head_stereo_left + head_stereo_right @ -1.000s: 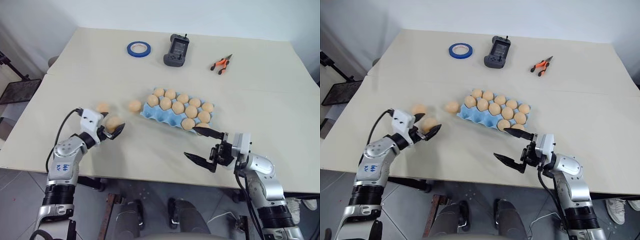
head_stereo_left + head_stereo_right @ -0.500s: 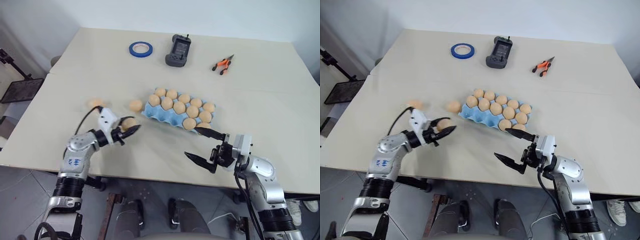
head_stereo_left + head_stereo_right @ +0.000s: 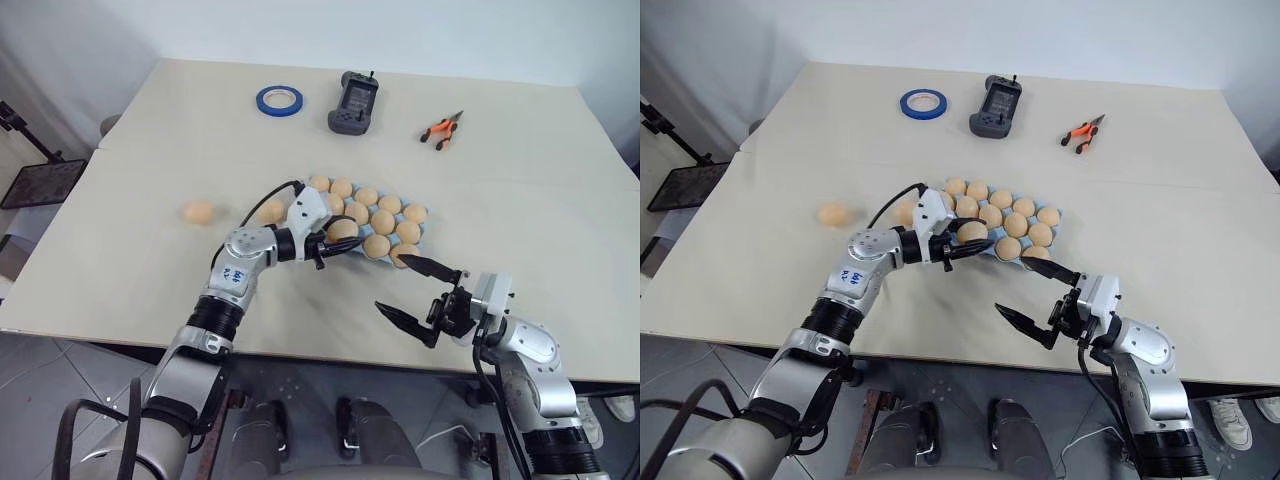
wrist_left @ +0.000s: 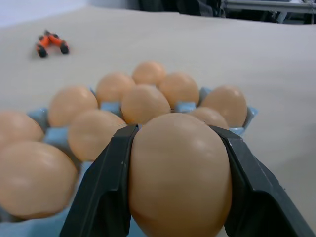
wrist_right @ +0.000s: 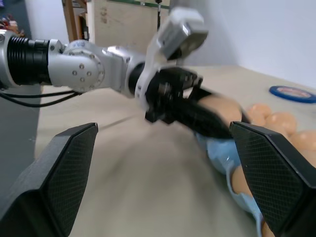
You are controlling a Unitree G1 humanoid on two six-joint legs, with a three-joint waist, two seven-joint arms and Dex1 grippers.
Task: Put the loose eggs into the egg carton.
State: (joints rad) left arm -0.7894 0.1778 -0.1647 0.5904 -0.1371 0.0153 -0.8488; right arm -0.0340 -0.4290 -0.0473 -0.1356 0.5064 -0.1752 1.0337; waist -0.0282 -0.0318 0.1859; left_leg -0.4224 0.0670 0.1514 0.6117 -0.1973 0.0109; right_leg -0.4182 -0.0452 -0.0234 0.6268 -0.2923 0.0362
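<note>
The egg carton [image 3: 365, 222], a light blue tray, sits near the middle of the table [image 3: 520, 150] and is almost full: about ten pale orange-tan eggs already rest in its hollows, so most of the job looks done. The left gripper [image 3: 338, 240] reaches in from the left with its two black fingers [image 4: 106, 182] clamped on one more egg [image 4: 180, 173], which hangs at the near left edge of the carton, not yet set down; the left wrist view shows the filled hollows just beyond it. Which hollow is still free for it cannot be made out. Two loose eggs remain on the table: one [image 3: 270, 211] just beside the carton's left end, partly behind the left arm, and another [image 3: 199, 212] well apart to the left. The right gripper [image 3: 418, 293] hovers near the carton's near right corner with its fingers wide apart and nothing between them. Far across the table lie a blue tape ring [image 3: 277, 98], a dark handheld device [image 3: 351, 102] and orange pliers [image 3: 441, 129], none of them part of the work. Judging by this, what is left is to seat the held egg and then bring over the two strays, if the carton has room for them.
</note>
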